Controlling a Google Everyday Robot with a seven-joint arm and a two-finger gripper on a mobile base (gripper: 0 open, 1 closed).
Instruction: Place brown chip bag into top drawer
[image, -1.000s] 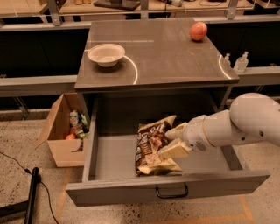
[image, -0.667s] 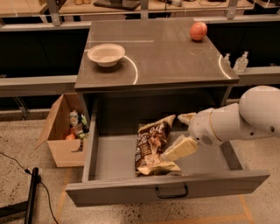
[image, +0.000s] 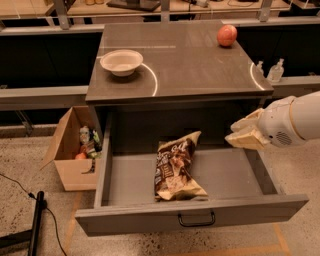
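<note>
Now, grey cabinet (image: 200, 70): stands in the middle of the view, with its top carrying only small items near the back.
Top drawer (image: 150, 224): is pulled well out toward the camera, its floor open to view. The task sentence asks nothing about closing it, so it probably needs no more work.
Robot arm (image: 300, 122): reaches in from the right edge, over the drawer's right wall.
Cardboard box (image: 70, 172): sits on the floor just left of the drawer and plays no part.
Brown chip bag (image: 175, 167): lies flat on the drawer floor, near the middle, its lower end touching the front wall. Placing looks done.
Gripper (image: 243, 131): hovers at the drawer's right side, well apart from the bag, fingers partly closed and empty. What remains, by my judgement, is only pulling the arm clear.
White bowl (image: 121, 61): sits on the cabinet top, back left.
Red-orange fruit (image: 226, 35): sits back right.
Black handle (image: 196, 220): is untouched.
</note>
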